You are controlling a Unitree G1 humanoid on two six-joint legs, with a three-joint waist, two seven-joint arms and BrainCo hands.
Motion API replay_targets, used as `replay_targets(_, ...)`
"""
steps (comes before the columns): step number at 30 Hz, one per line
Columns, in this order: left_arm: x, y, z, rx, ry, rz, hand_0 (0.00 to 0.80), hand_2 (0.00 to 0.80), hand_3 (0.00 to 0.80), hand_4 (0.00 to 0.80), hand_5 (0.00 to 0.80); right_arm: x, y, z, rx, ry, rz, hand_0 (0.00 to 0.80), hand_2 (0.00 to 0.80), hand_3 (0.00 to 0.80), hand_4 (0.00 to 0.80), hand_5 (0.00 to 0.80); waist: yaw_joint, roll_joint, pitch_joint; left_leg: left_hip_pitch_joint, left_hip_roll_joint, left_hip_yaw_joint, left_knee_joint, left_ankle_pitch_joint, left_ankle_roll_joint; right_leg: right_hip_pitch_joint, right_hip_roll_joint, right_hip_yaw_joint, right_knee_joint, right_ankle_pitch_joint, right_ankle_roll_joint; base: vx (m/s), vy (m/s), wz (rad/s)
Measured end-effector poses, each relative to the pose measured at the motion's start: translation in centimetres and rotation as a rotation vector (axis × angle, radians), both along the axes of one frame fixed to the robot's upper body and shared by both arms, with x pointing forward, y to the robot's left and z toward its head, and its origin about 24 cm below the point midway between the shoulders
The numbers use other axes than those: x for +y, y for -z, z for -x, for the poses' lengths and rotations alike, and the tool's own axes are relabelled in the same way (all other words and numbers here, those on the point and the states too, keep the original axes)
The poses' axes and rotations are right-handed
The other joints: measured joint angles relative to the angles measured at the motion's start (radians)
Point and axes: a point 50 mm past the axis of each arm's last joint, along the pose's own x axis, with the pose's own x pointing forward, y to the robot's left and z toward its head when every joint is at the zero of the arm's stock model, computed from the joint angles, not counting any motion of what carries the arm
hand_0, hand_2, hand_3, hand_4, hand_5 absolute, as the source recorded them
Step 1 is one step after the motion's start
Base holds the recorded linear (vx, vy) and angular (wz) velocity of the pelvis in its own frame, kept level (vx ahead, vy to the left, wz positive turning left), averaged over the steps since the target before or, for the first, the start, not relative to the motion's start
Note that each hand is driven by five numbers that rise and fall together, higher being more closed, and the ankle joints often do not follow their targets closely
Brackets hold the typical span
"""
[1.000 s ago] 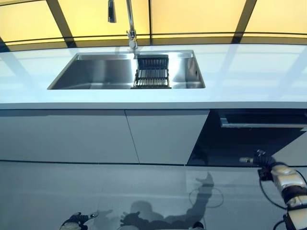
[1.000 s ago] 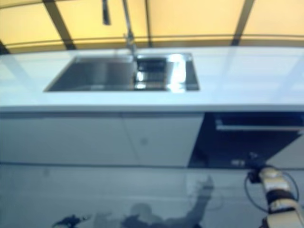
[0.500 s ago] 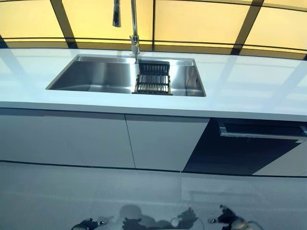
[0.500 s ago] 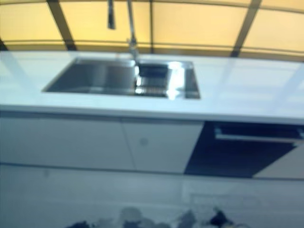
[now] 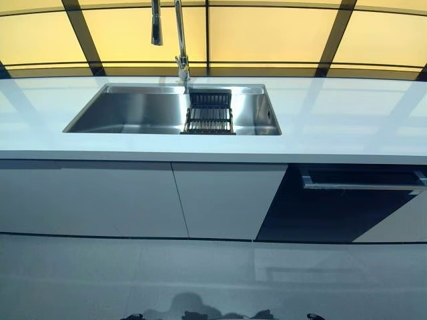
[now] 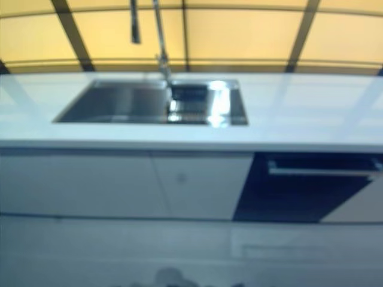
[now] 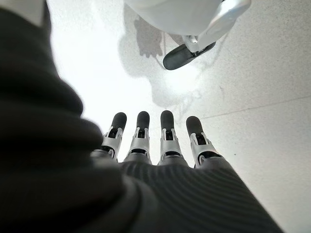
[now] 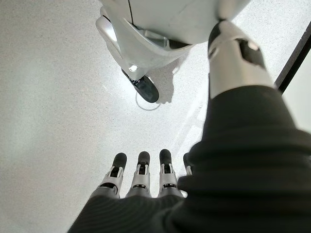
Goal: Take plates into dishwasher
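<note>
Floor [image 5: 200, 280] lay nearest, pale and speckled; both wrist views showed the left robot hand [image 7: 155, 145] and the right robot hand [image 8: 141, 182] hanging over it, fingers straight and relaxed, holding nothing. Beyond stood grey cabinet doors [image 5: 133, 200], with the dishwasher [image 5: 347, 200] under the bench's right part, its door shut. On the white bench [image 5: 347, 120] sat a steel sink [image 5: 133, 110] holding a dark rack [image 5: 209, 115], the tap [image 5: 179, 40] at its far edge. No plates showed.
</note>
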Motion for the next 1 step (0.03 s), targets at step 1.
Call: replay_targets(1,-0.10,0.03,0.02,0.004,0.009,0.003,0.000,0.000,0.000,0.000,0.000,0.01,0.00,0.01,0.001,-0.001,0.000,0.000,0.000,0.000,0.000,0.000,0.000,0.000,0.000,0.001,0.000,0.000,0.000,0.000,0.000,0.000,0.000,0.000,0.000,0.000,0.000,0.000,0.000,0.00)
